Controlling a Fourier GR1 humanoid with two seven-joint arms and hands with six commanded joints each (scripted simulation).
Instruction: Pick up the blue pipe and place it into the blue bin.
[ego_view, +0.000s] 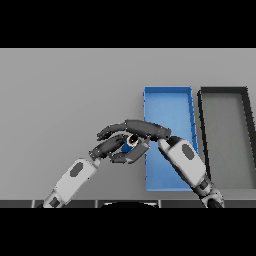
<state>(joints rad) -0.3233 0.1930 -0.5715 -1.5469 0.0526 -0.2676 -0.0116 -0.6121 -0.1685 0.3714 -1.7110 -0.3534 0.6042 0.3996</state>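
Left hand (141, 131) grips blue pipe (127, 147) beside blue bin (167, 97).

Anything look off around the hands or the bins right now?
Nothing spilled or damaged. One oddity: both hands crowd the blue pipe just left of the blue bin; right hand above, left hand beside it. Black bin sits square.

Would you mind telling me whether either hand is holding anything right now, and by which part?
The left hand is curled round the blue pipe, just left of the blue bin; the right hand is open around it. Which part is gripped cannot be told.
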